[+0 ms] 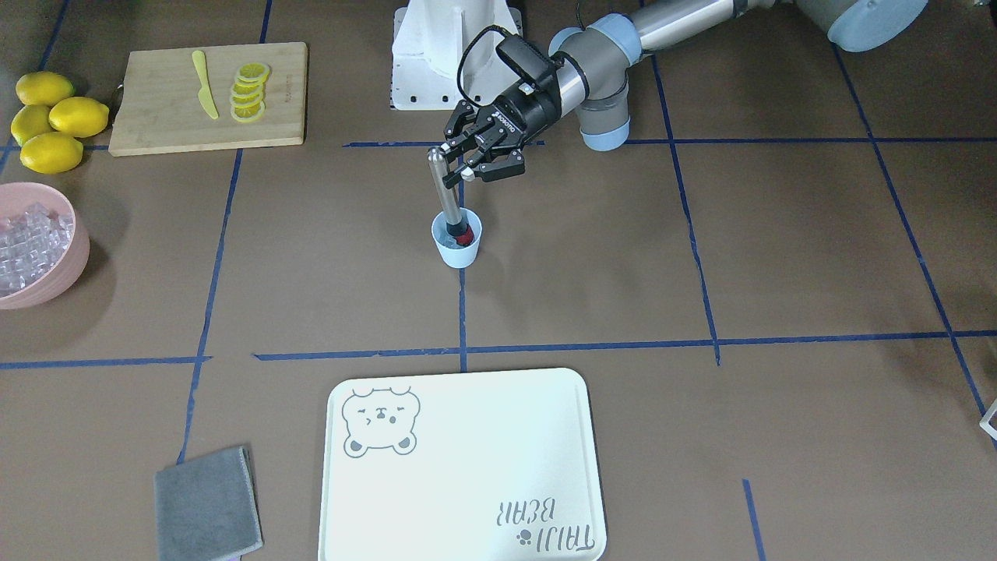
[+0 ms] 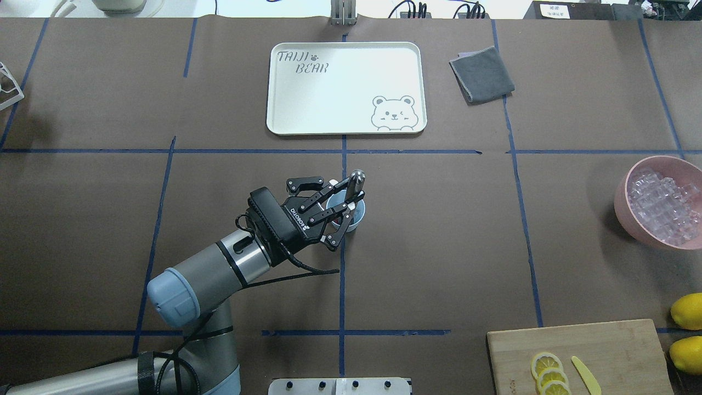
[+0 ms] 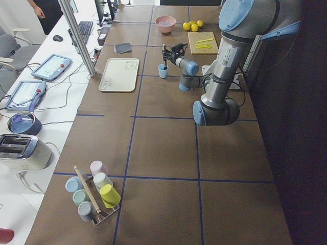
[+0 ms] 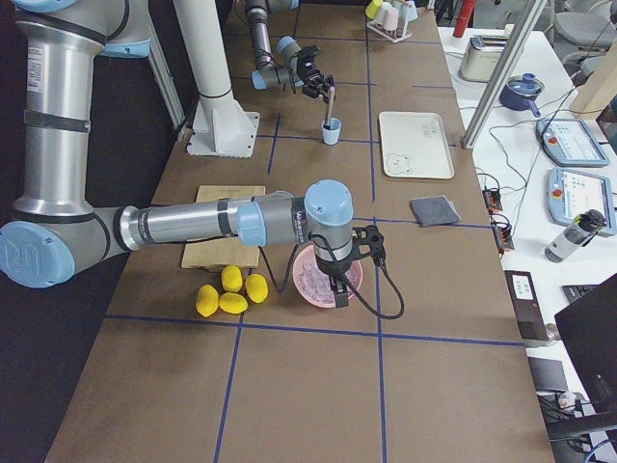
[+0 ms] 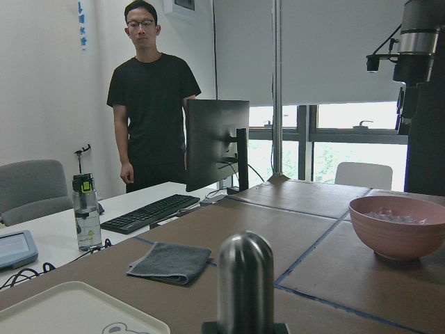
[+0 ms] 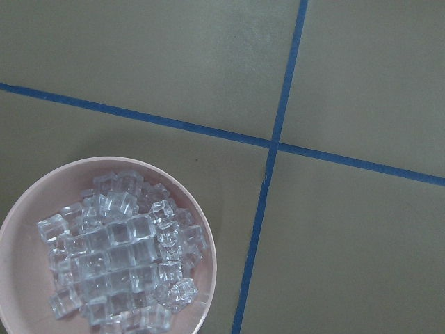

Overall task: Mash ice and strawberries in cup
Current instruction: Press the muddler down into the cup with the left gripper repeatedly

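The left claw (image 2: 341, 203) hangs tilted over the cup (image 1: 458, 251). Its 2 black jaws are closed on the shaft of the muddler (image 1: 445, 195) between them, gripping it near its top. The muddler is a smooth steel rod with a domed top. It leans in the cup with its dark foot at the strawberry (image 1: 465, 234), a small glossy red berry against the cup's inner wall. The cup is pale blue plastic, tapers to its base, and stands upright on a blue tape line on the brown papered surface (image 1: 623, 273).

Well apart, the ice (image 6: 118, 264), clear glassy cubes, is heaped in a wide matte pink bowl (image 6: 62, 182). The right claw (image 4: 339, 294) hangs above it, and it is wide open. Beside the bowl lie 4 lemons (image 1: 54, 117) and a wooden board (image 1: 156, 101) carrying lemon slices (image 1: 249, 93) and a yellow knife (image 1: 204, 86). A cream tray (image 1: 483, 436) and a grey cloth (image 1: 206, 502) lie farther off.
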